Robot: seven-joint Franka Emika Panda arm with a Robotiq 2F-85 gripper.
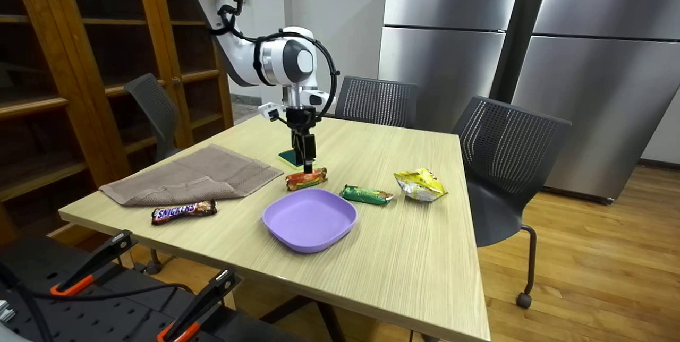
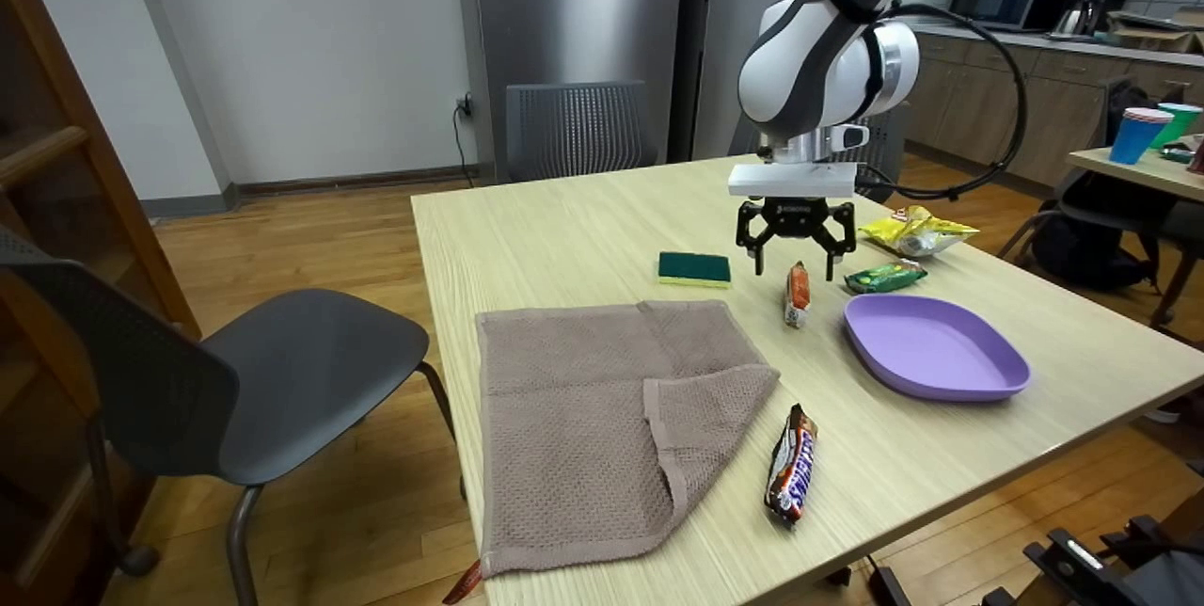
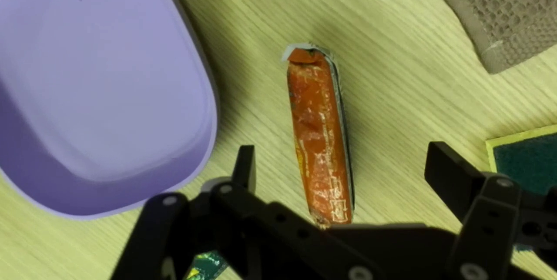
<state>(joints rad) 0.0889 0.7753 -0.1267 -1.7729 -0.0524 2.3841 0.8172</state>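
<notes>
On the table (image 1: 404,257), near the purple plate (image 3: 104,84), lies the orange-wrapped bar (image 3: 320,136); the empty fingers (image 3: 244,169) stand wide apart above the table, and in the wrist view the bar shows between them (closer to the finger on the plate's side, with the green-and-yellow sponge (image 3: 528,158) near the opposite one). That off-centre placing looks the likeliest trouble: on closing, one finger could touch first and shove or tip the bar. Lowered a little sideways, the plate-side finger might also catch the plate's rim, since little room shows there.
</notes>
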